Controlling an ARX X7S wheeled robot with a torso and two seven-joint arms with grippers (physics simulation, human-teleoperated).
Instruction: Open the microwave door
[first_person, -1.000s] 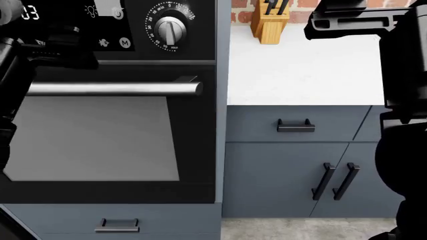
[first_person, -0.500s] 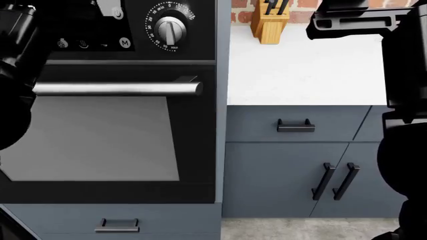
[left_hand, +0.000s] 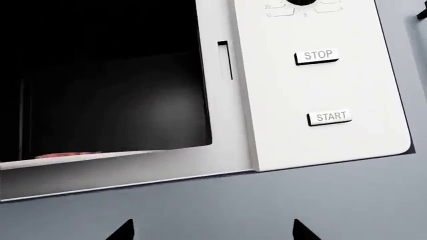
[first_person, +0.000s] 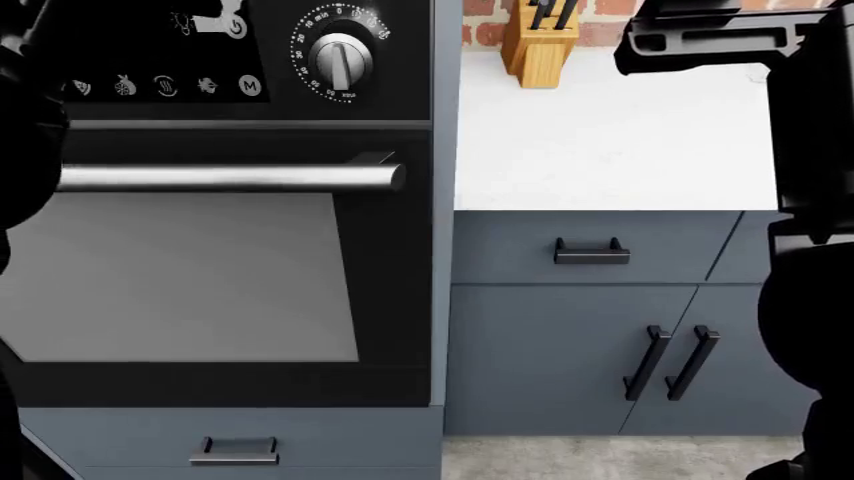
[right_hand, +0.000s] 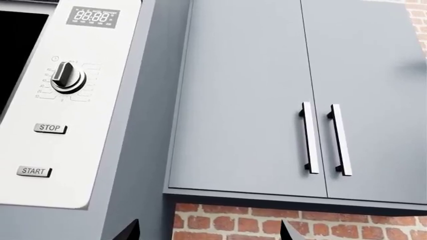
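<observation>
In the left wrist view the white microwave (left_hand: 313, 90) fills the frame. Its STOP button (left_hand: 317, 55) and START button (left_hand: 331, 117) sit on the control panel. Beside the panel are a latch slot (left_hand: 225, 60) and the dark cavity (left_hand: 100, 85), with something pink (left_hand: 67, 155) on its floor. The door itself is out of view. My left gripper (left_hand: 212, 231) is open below the microwave's lower edge, holding nothing. My right gripper (right_hand: 208, 231) is open further to the right, facing the brick wall (right_hand: 280, 220). From there the microwave's knob (right_hand: 67, 76) and display (right_hand: 93, 16) also show.
Grey upper cabinets (right_hand: 240, 100) with two vertical handles (right_hand: 307, 137) hang right of the microwave. The head view shows a black oven (first_person: 214, 270) with a steel bar handle (first_person: 227, 178), a white counter (first_person: 614, 130), a knife block (first_person: 539, 42) and lower drawers (first_person: 591, 250).
In the head view my left arm has drawn back toward the left edge, uncovering more of the oven's control panel. The right arm has barely shifted.
</observation>
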